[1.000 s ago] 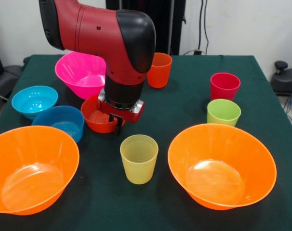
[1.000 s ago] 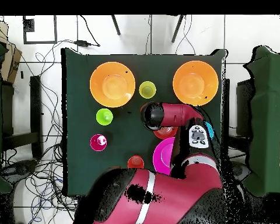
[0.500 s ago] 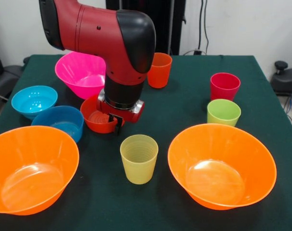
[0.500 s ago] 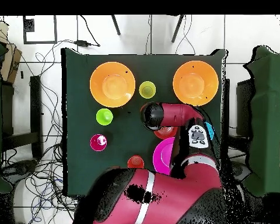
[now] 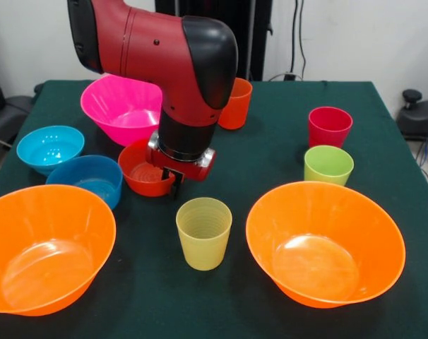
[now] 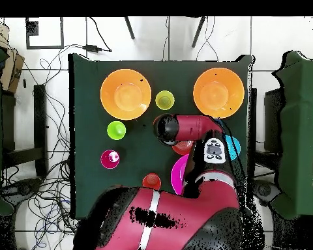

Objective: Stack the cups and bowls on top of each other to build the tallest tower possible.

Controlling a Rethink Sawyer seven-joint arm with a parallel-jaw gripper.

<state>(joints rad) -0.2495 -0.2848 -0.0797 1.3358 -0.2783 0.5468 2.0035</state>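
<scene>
As in the earlier frames, the red and black arm (image 5: pixel 164 63) keeps its gripper (image 5: pixel 177 185) at the rim of the small red-orange translucent plastic bowl (image 5: pixel 140 169), near the ribbed pale yellow plastic tumbler (image 5: pixel 203 232); its tips hang just above the green surface (image 5: pixel 270 127), beside the red-orange bowl's rim and just behind the yellow tumbler. Whether the gripper is spread or pressed together cannot be told, since the wrist hides most of it in both views, and nothing visibly hangs from it. Taking the yellow tumbler as landmark, a large orange translucent bowl (image 5: pixel 48 247) sits to its left and a second large orange bowl (image 5: pixel 327 244) to its right, both near it; the darker blue small bowl (image 5: pixel 90 180) and the light blue small bowl (image 5: pixel 50 147) lie further left and back, the large magenta pink bowl (image 5: pixel 119 106) behind them. The orange tumbler (image 5: pixel 236 106) stands well behind the yellow one, partly hidden by the arm, while the lime green tumbler (image 5: pixel 328 164) and red-pink tumbler (image 5: pixel 330 126) stand apart to its back right. Every piece rests singly on the surface, so no tower is begun; the gripper's stay at the bowl's rim reads as preparation for a first pick, probably the yellow tumbler or the red-orange bowl.
</scene>
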